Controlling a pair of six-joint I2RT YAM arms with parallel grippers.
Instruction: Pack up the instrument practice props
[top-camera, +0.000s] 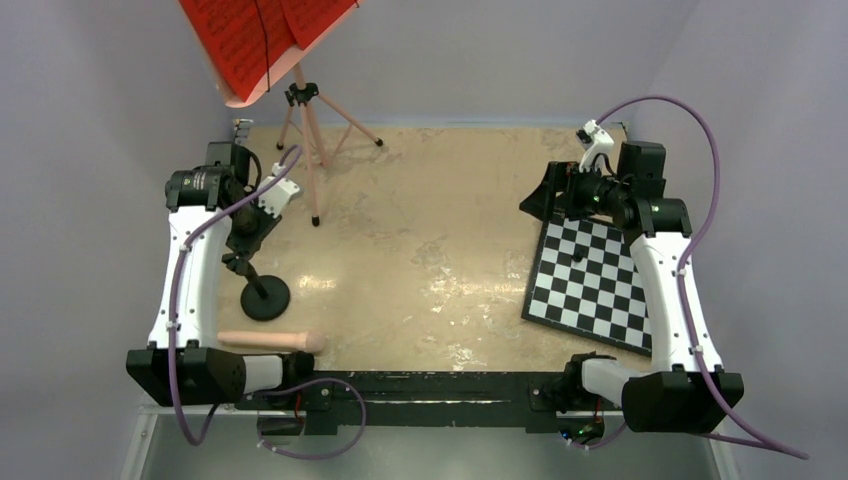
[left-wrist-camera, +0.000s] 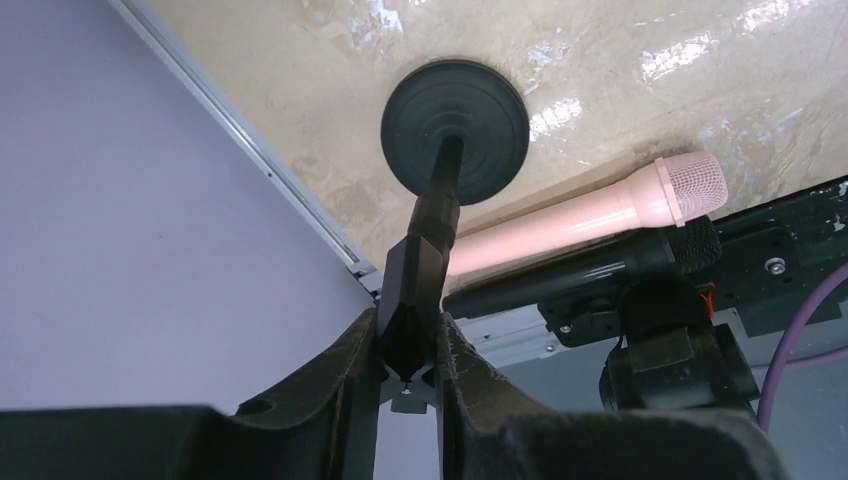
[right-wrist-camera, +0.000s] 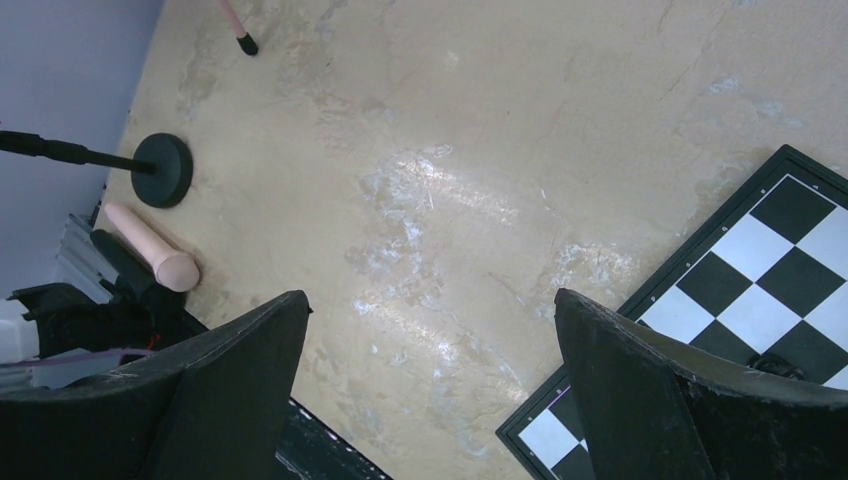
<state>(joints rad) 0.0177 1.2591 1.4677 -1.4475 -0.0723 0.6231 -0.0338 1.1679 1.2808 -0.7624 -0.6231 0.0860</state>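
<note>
Notation on red sheet-music pages (top-camera: 232, 35)

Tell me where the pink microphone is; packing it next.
Top view, near-left corner: pink microphone lies flat between the black round base and the left arm's mount.
</note>
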